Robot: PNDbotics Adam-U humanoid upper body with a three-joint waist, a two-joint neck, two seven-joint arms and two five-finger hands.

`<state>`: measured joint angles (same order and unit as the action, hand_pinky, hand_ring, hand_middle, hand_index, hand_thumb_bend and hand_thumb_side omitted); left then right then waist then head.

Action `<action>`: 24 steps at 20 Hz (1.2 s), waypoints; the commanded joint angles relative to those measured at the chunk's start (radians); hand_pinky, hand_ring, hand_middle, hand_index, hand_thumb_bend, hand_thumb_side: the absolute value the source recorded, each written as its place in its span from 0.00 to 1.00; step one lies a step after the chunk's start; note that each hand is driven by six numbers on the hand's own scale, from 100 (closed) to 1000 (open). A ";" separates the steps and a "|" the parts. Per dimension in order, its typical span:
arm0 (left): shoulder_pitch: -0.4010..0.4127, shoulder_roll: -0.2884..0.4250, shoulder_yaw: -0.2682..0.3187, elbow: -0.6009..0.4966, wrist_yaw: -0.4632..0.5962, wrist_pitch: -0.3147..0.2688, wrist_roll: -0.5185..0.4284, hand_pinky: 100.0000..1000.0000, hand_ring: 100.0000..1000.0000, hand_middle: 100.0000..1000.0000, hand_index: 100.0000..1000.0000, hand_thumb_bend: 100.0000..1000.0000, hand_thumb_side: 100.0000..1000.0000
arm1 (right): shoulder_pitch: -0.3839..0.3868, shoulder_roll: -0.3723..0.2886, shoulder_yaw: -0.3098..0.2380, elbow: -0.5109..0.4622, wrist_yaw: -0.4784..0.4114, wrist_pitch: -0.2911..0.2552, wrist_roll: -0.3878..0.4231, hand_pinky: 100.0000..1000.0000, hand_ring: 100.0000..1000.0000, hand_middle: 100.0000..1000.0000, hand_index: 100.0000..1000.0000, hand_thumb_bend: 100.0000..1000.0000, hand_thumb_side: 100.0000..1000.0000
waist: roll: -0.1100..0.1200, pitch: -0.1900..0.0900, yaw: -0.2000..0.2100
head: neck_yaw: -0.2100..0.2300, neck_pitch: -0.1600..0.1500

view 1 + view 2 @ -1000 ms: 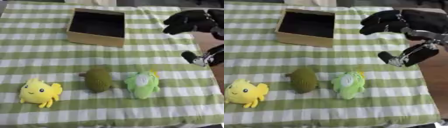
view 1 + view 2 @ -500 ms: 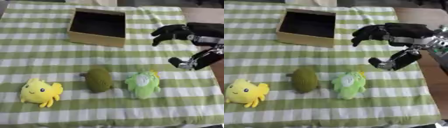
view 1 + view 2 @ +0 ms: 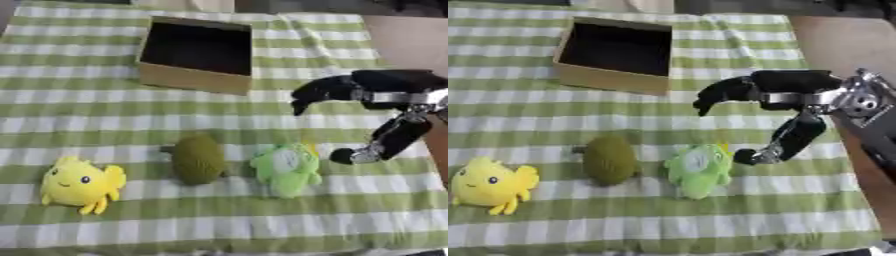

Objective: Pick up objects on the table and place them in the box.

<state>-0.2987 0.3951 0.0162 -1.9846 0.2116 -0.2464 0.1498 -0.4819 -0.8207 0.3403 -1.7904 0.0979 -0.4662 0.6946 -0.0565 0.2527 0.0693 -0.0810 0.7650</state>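
Observation:
Three soft toys lie in a row on the green-and-white checked cloth: a yellow one [image 3: 80, 183] at the left, a dark olive one [image 3: 198, 159] in the middle, and a light green one [image 3: 285, 169] at the right. An empty cardboard box [image 3: 198, 54] stands behind them. My right hand [image 3: 773, 95] hovers open above and to the right of the light green toy, fingers spread toward the left, thumb hanging down beside the toy without touching it. My left hand shows in neither view.
The checked cloth [image 3: 87, 115] covers most of the table, with bare stripes between the box and the toys. The cloth's right edge [image 3: 433, 150] runs close behind my right hand, with brown tabletop beyond it.
My right hand has come in from the right edge, moving left and down toward the light green toy. The toys and box have stayed put.

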 commanded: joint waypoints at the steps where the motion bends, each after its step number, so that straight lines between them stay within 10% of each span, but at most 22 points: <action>1: -0.012 0.016 -0.001 -0.015 0.007 0.000 -0.004 0.58 0.69 0.62 0.75 0.00 0.55 | -0.002 -0.012 -0.007 -0.013 0.020 -0.144 0.137 1.00 0.98 0.80 0.98 0.25 0.00 | -0.011 -0.008 0.000 | 0.001 0.005; 24: -0.017 0.013 -0.005 -0.015 0.014 0.001 -0.012 0.58 0.68 0.62 0.75 0.00 0.55 | 0.068 0.117 0.014 0.108 0.318 -0.231 0.101 1.00 0.98 0.83 0.98 0.33 0.16 | -0.007 -0.001 0.006 | -0.002 0.005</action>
<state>-0.3011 0.3949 0.0103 -1.9846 0.2200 -0.2455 0.1417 -0.4046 -0.6921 0.3647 -1.6859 0.3896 -0.5197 0.6412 -0.0578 0.2529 0.0746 -0.0811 0.7650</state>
